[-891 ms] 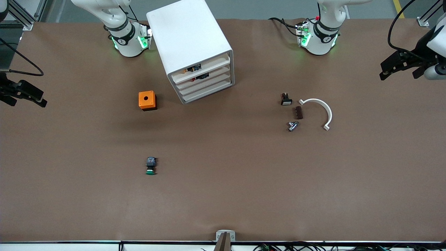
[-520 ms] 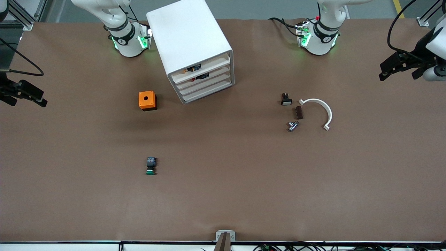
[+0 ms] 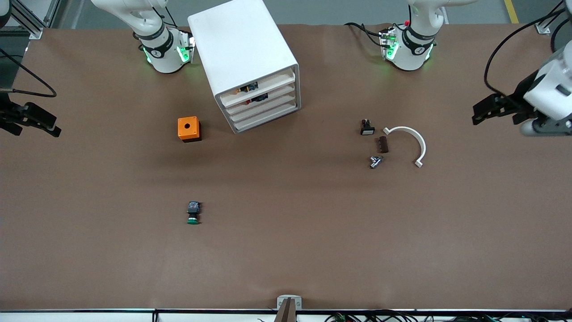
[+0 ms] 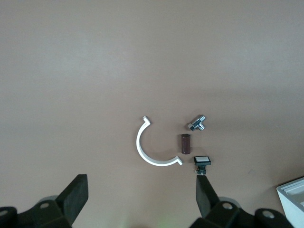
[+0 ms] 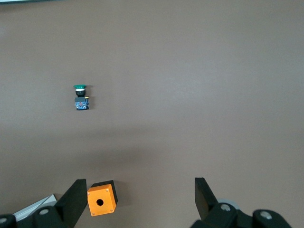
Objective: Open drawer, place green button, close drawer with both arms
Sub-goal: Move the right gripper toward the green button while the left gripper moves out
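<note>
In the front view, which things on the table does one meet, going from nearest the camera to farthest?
button → metal fitting → orange box → white cabinet

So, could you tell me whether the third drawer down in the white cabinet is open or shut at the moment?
Shut. The drawer has its front in line with the other fronts of the cabinet, with nothing pulled out.

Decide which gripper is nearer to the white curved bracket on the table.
Left. The left gripper hangs open above the left arm's end of the table, close to the bracket. The right gripper waits open at the right arm's end, much farther away.
</note>
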